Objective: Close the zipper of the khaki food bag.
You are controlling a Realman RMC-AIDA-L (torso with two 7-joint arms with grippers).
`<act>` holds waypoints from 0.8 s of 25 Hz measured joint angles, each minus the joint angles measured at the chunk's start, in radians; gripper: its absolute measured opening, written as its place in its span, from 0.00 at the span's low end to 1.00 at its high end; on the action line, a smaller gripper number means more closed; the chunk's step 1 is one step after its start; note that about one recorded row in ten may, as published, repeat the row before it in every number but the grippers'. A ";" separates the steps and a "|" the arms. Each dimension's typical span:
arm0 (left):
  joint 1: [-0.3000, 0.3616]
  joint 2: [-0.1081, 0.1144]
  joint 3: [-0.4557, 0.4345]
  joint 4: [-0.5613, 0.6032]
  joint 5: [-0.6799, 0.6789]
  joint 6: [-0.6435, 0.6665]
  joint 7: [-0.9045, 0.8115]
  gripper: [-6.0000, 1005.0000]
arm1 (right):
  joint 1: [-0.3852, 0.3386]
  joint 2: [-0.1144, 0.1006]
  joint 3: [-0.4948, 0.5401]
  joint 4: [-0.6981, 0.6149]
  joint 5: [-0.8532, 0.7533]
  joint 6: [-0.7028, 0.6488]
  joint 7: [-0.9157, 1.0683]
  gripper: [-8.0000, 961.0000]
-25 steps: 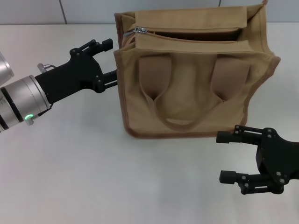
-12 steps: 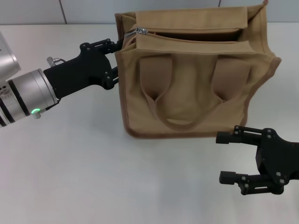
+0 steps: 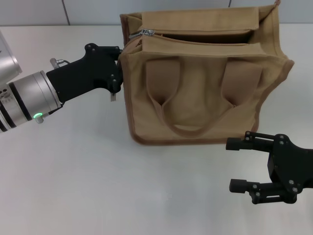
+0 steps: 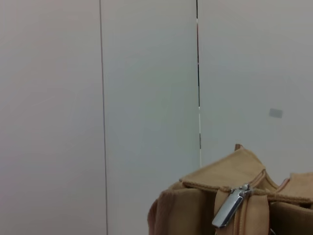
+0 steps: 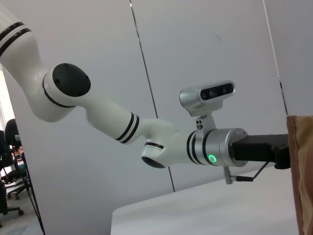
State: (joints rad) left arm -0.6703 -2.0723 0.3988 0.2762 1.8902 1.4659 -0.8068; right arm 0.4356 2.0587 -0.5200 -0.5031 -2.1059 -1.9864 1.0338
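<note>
Left end effector [image 3: 116,68]: against the khaki food bag [image 3: 203,78]'s side; nearly shut and still closing.
Risk: I shove it, missing the zipper [image 3: 147,32] pull.

White surface [image 3: 98,176] (matte, plain), pale panelled wall [image 3: 88,11] behind with dark vertical seams [image 4: 198,73], office chairs [image 5: 10,171] at far edge

Quick count: there was one khaki food bag [image 3: 205,83] with two looped handles, one zipper [image 3: 195,39] with a single silver slider, and two black grippers, left [image 3: 116,66] and right [image 3: 239,164].
</note>
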 joint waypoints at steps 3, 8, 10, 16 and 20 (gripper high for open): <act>0.000 0.000 0.000 0.000 0.000 0.001 0.001 0.09 | 0.000 0.000 0.000 0.000 0.000 0.000 0.000 0.86; 0.001 0.000 -0.005 -0.001 -0.001 0.012 0.001 0.02 | 0.000 0.000 0.000 0.000 0.000 0.000 0.000 0.86; 0.002 0.000 -0.006 -0.001 -0.001 0.017 0.002 0.02 | 0.000 0.000 0.000 0.000 0.000 0.000 0.000 0.86; 0.001 0.002 -0.014 0.008 -0.033 0.090 -0.006 0.02 | 0.000 0.000 0.003 0.000 0.000 0.000 0.000 0.86; 0.001 0.005 -0.011 0.033 -0.054 0.137 -0.019 0.02 | 0.000 -0.001 0.005 0.000 0.000 0.000 0.000 0.86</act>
State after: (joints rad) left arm -0.6690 -2.0676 0.3878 0.3093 1.8367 1.6031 -0.8259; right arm 0.4356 2.0575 -0.5152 -0.5031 -2.1060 -1.9864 1.0338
